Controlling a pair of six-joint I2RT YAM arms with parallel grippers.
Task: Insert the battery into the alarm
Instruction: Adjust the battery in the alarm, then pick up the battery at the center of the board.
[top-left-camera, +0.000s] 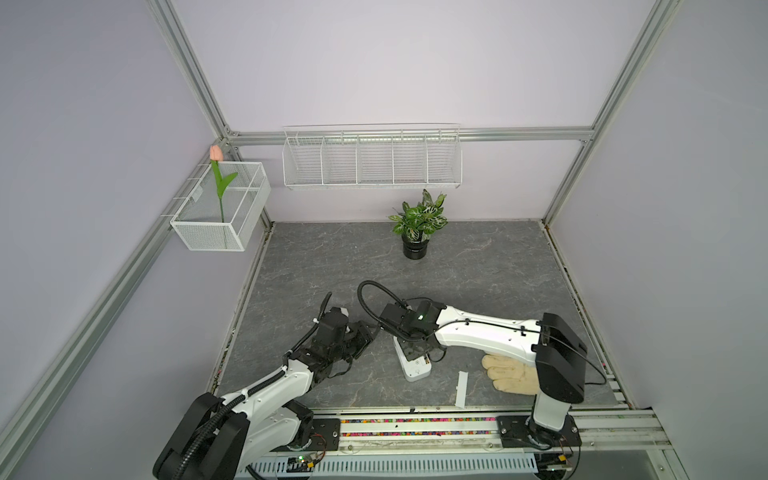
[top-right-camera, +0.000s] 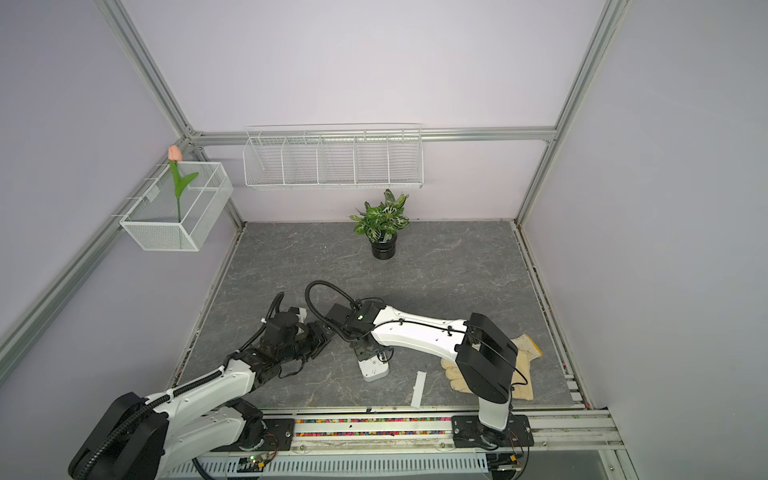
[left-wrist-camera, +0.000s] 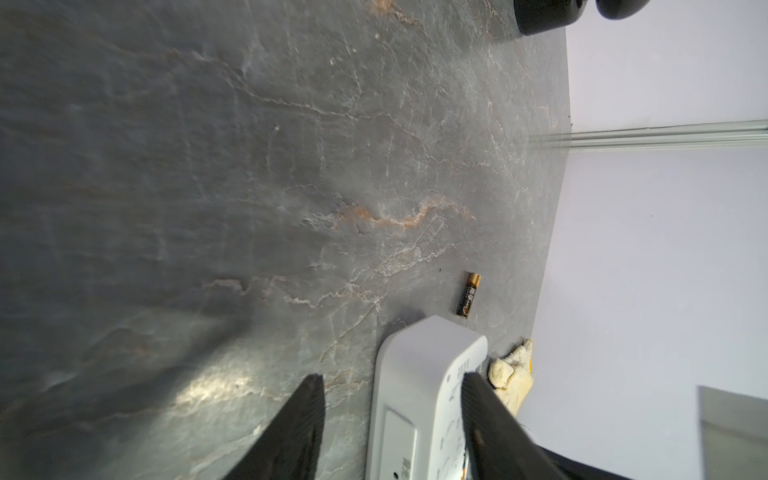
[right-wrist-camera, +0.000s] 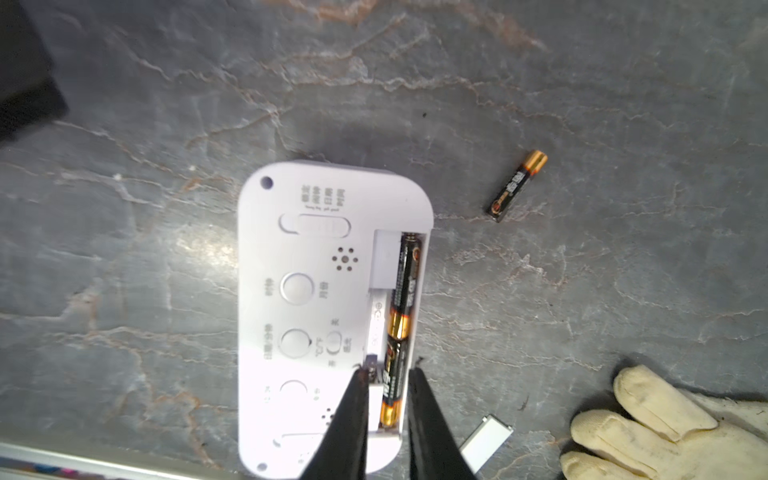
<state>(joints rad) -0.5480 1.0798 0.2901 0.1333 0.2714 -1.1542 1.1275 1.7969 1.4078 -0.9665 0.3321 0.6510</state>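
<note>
- Top views: in both top views I see the alarm (top-left-camera: 413, 368) (top-right-camera: 374, 369) lying back-up on the grey stone-patterned tabletop (top-left-camera: 478, 266), toward its front edge. The right gripper (top-left-camera: 411, 348) stands over the alarm's far end. The left gripper (top-left-camera: 362, 338) sits near the alarm's left side, apart from it. A white plastic strip (top-left-camera: 461, 388) and a work glove (top-left-camera: 509, 376) lie to the alarm's right.
- Left wrist view: the left gripper's fingers (left-wrist-camera: 303, 424) are spread. The alarm (left-wrist-camera: 428, 374) shows between them, with one finger clear of it. A loose battery (left-wrist-camera: 469, 295) lies on the tabletop beyond.
- Right wrist view: two cells lie end to end in the alarm's open compartment, the far battery (right-wrist-camera: 406, 278) and the near battery (right-wrist-camera: 392, 382). The right gripper (right-wrist-camera: 388, 372) is narrowly parted astride the near battery, with a gap visible on one side, so it is not clamped. The loose battery (right-wrist-camera: 517, 185) lies apart from the alarm.
</note>
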